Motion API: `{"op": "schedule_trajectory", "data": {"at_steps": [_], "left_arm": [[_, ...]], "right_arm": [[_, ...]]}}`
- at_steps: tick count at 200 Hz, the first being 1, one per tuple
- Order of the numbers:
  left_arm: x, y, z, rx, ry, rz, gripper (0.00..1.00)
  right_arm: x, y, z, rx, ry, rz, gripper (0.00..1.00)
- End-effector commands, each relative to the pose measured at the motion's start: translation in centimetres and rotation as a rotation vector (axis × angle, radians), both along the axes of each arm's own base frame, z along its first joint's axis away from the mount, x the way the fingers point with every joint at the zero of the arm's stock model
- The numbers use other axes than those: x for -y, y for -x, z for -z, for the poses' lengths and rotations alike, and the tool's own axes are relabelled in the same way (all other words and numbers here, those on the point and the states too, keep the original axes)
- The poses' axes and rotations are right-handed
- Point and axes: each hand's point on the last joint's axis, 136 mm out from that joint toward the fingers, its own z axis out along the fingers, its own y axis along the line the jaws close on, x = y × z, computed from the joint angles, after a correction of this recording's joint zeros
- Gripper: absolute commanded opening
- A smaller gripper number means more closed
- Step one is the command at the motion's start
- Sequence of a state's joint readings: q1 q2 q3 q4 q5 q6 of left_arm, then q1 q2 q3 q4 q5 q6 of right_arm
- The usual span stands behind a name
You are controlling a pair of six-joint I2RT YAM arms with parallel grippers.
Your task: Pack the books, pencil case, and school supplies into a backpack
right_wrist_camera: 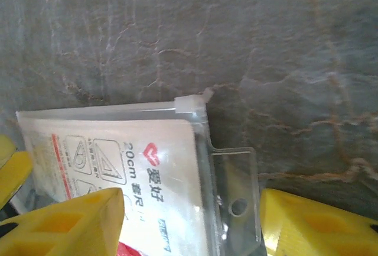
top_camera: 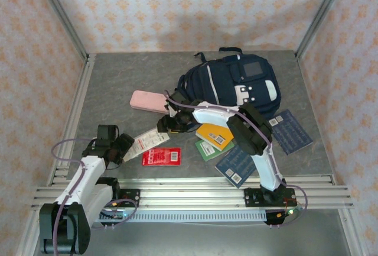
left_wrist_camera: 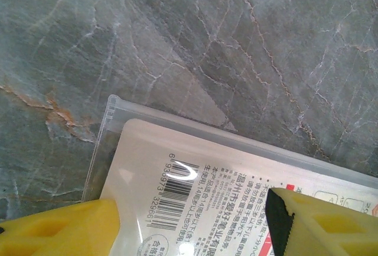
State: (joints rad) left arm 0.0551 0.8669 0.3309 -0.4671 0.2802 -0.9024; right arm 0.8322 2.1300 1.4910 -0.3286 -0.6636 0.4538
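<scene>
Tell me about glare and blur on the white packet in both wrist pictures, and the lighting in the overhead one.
Left wrist: a small bright glare arc on the white packet beside its barcode, print sharp. Right wrist: softer, the packet's print hazy under plastic sheen. Top external: even light, a faint shadow on the back wall.

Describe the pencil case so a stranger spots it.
Find the big navy backpack at the back of the table. Left of it lies the pencil case, flat and oblong. Unlike the white packet and red packet nearby, it is pale pink.
</scene>
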Motion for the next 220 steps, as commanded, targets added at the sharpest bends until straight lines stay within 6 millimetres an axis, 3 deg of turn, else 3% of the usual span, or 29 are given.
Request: {"op": "schedule_trajectory", "data": {"at_steps": [1,19,41,72,107,156,190,220], "left_arm": [[-0.3,0.0,1.1,0.0,-0.013,0.012,0.69],[-0.2,0.0,1.1,0.001,-0.008,0.015,0.69],[-0.1,0.0,0.9,0.001,-0.005,0.021,0.69],[0.1,-0.2,0.5,0.003,-0.001,0.031,0.69],[0.6,-0.8,-1.6,0.04,0.018,0.066,0.75],[3.4,-2.8,-8.5,0.203,0.108,0.22,0.88],[6.3,-4.1,-14.4,0.35,0.169,0.416,0.88],[9.8,-5.1,-17.7,0.435,0.251,0.57,0.88]], "right_arm": [[-2.6,3.0,-0.3,-0.144,-0.137,-0.098,0.6],[-3.7,4.1,-0.9,-0.215,-0.225,-0.126,0.58],[-4.4,4.0,-1.6,-0.231,-0.291,-0.118,0.53],[-3.4,2.4,-1.1,-0.205,-0.261,-0.045,0.32],[-1.9,0.5,-3.3,-0.146,-0.313,0.026,0.13],[2.4,-1.2,-9.8,-0.078,-0.441,0.067,0.09],[6.5,-1.3,-15.9,-0.003,-0.545,0.08,0.07],[9.4,-0.5,-21.2,0.044,-0.647,0.086,0.05]]}}
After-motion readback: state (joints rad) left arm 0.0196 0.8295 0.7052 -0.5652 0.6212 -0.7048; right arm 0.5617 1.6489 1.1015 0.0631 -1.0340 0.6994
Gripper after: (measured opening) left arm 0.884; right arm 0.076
